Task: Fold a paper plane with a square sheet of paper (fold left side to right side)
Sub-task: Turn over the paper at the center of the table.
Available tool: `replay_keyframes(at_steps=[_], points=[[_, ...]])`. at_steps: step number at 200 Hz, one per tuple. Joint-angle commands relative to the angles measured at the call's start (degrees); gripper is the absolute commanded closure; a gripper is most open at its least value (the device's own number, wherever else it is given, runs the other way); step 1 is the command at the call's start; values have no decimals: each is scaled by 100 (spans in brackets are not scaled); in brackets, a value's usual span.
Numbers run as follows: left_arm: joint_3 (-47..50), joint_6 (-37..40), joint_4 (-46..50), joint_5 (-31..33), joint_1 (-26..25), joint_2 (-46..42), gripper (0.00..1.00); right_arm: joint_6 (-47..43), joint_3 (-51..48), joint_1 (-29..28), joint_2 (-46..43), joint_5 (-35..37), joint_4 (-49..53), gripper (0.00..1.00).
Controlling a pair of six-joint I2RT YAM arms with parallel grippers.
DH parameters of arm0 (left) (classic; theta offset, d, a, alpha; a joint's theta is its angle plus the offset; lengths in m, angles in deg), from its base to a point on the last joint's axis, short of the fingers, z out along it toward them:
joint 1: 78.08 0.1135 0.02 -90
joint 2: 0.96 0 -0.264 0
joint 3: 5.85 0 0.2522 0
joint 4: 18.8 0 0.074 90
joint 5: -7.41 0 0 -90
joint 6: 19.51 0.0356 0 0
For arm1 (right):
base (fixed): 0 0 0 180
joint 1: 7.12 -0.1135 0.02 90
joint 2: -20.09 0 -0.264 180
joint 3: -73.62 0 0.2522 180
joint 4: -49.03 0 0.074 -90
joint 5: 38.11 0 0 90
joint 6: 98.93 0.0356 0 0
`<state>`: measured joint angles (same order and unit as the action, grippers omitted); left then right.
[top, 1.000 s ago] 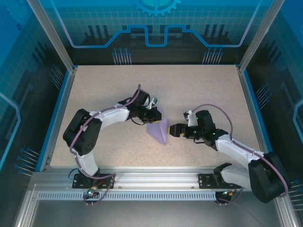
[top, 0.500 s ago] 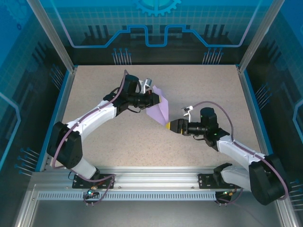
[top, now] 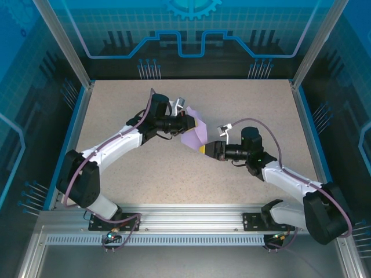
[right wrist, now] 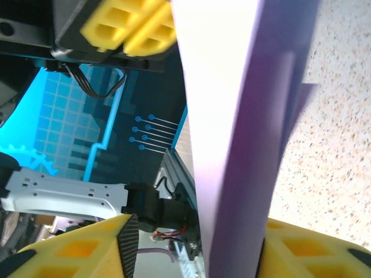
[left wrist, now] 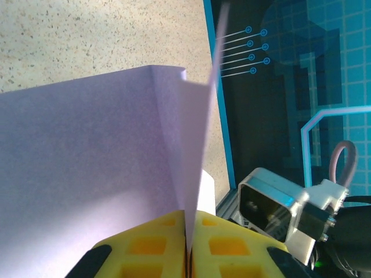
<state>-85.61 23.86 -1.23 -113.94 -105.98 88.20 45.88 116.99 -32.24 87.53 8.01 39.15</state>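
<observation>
Left gripper (left wrist: 188,246): pinching the paper (left wrist: 87,150);
Right gripper (right wrist: 200,249): spread around its edge;
Risk: a hard pull could tear it

Robot lab cell — aluminium frame (top: 191,215), blue panels (top: 191,29), speckled table (top: 232,104).

Nothing legible here, folks: no words, numbers or brand names. One sign only, a blue gear emblem (top: 192,7) on the back wall panel (top: 243,23), beyond the table (top: 243,104).
</observation>
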Motion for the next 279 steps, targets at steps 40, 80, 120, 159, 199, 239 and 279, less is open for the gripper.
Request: replay_keyframes(at_steps=[40, 80, 120, 159, 199, 239, 279], points=[[245, -149, -275, -274, -13, -189, 89, -374, 247, 78, -324, 313, 670, 72], [307, -120, -284, -318, -26, -180, 89, -527, 310, 89, -320, 352, 1011, 76], [291, 158, -45, -305, -37, -221, 83, -699, 370, 90, -332, 396, 1327, 82], [272, 882, 816, 165, -5, -599, 59, -1012, 456, 89, -405, 511, 1883, 92], [535, 1522, 1771, 1018, 177, -1474, 40, -2111, 1000, -39, -531, 1413, 3705, 92], [860, 1816, 2537, 2324, 197, -2658, 32, -3344, 2128, -951, -314, 3935, 5885, 92], [1071, 1607, 2916, 3726, 224, -3802, 26, -3715, 3282, -2327, 716, 7018, 7376, 92]])
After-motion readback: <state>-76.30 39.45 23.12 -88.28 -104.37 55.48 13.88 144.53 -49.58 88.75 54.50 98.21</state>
